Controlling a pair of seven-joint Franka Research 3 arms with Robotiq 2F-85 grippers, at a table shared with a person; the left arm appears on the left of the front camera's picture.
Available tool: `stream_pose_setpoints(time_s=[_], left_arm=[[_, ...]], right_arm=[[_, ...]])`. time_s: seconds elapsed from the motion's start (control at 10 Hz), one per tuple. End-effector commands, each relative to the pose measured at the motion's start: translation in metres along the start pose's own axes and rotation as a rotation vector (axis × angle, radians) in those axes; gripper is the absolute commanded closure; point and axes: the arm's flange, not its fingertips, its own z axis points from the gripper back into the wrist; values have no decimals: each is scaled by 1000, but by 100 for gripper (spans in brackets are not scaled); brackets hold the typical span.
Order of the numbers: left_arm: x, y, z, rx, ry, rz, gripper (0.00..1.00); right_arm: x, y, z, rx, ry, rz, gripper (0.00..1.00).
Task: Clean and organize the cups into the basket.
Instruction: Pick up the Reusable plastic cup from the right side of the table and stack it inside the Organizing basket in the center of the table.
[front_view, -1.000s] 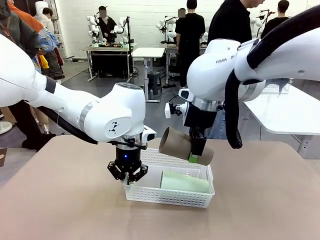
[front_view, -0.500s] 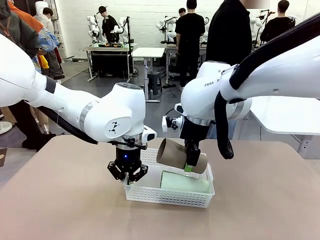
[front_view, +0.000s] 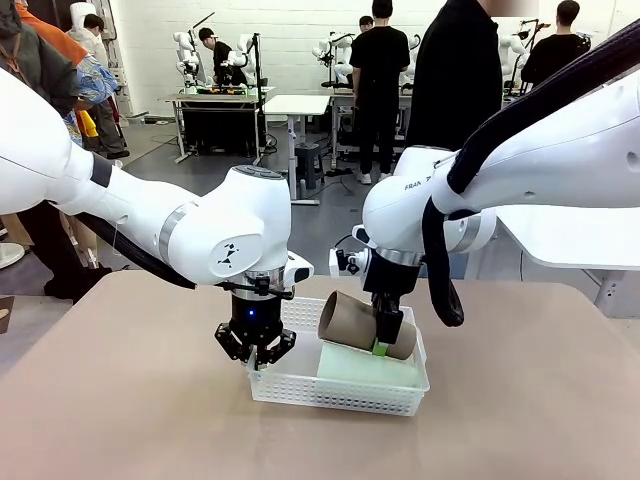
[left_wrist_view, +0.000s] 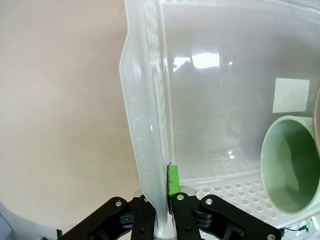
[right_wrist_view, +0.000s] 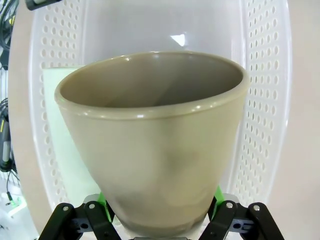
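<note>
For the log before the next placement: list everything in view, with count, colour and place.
tan cup: one, tan-brown, on its side in the right gripper, low over the basket, above the mint cup
mint cup: one, pale mint green, lying on its side inside the basket
basket: one, white lattice plastic, middle of the table
table: one, beige, under the basket
people: several, mostly in black tops, at the far side
left gripper: one, black with green pads, shut on the basket's left wall
right gripper: one, black with green pads, shut on the tan cup
</note>
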Motion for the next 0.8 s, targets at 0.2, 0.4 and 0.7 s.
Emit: stream_pose_setpoints(time_s=[0.2, 0.4, 0.7], left_arm=[[-1, -1, -1, 5, -1, -5, 100], [-1, -1, -1, 5, -1, -5, 100], [-1, -1, -1, 5, -1, -5, 100]], right_arm=[[3, -14, -16, 35, 21, 16, 18], [3, -14, -15, 38, 19, 14, 3], [2, -10, -11, 24, 9, 19, 0]])
